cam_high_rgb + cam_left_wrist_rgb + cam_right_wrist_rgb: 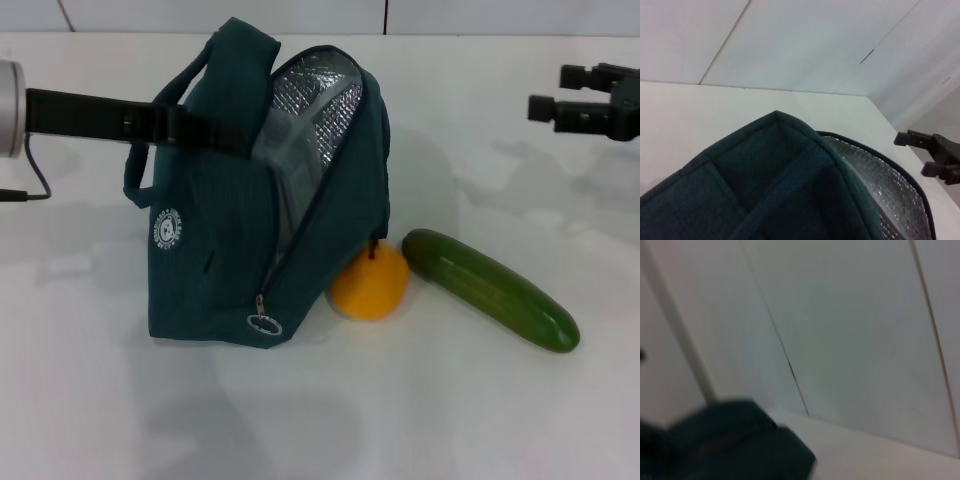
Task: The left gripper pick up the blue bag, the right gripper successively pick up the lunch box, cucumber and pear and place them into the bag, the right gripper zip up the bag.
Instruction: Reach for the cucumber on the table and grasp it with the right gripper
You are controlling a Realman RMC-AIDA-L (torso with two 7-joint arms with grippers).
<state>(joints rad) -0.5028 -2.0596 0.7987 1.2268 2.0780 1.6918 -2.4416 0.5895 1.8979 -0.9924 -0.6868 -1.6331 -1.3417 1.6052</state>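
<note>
Left gripper (235, 138), a black two-finger claw, clamps the upper edge of the dark teal fabric blue bag (215, 260), holding its foil-lined mouth agape on the white table (420, 420). Nearest lies the long dark green cucumber (490, 288), just beside the round yellow-orange pear (370, 282), which touches the bag. Farther back, the black right gripper (552, 92) hovers with its fingers parted, holding nothing.

White table (120, 400), pale panelled wall (815, 45) behind it
</note>
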